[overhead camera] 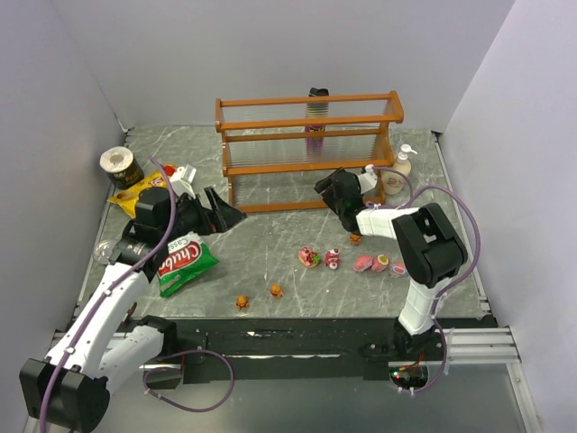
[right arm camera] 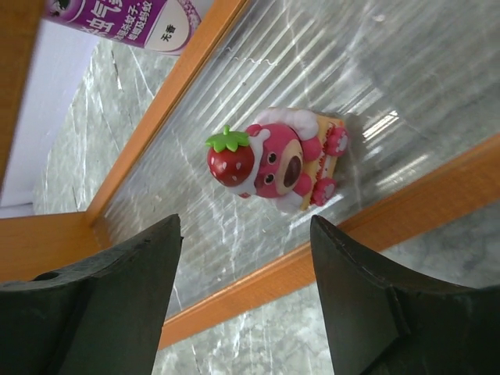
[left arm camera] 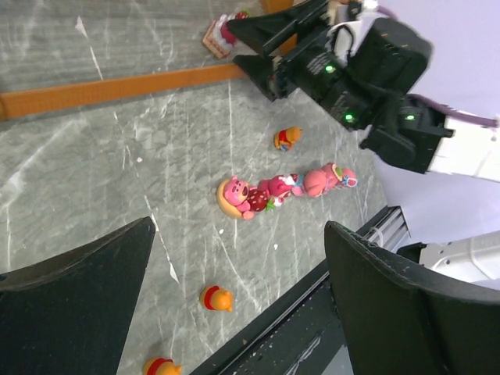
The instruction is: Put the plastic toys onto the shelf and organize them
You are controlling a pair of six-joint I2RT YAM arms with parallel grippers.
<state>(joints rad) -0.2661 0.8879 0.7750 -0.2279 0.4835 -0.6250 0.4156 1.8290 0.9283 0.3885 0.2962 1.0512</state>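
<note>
The shelf [overhead camera: 309,122] stands at the back of the table. One pink toy with a strawberry [right arm camera: 273,160] lies on its lowest clear tier [right arm camera: 328,70]. My right gripper [right arm camera: 246,234] hovers open just in front of that toy, nothing between its fingers; in the top view the right gripper [overhead camera: 323,192] is at the shelf's lower right end. Several pink toys [overhead camera: 309,257] [overhead camera: 362,263] lie in a row on the table, with orange toys [overhead camera: 355,239] [overhead camera: 276,290] [overhead camera: 242,302] around them. My left gripper [overhead camera: 230,210] is wide open and empty, high above the table by the shelf's lower left end.
A green chip bag [overhead camera: 185,262] lies under the left arm, with a yellow bag [overhead camera: 135,189] and a can [overhead camera: 117,162] at the far left. A soap bottle [overhead camera: 397,171] stands right of the shelf and a purple can [overhead camera: 315,117] behind it. The table's black front edge [left arm camera: 312,312] is near the orange toys.
</note>
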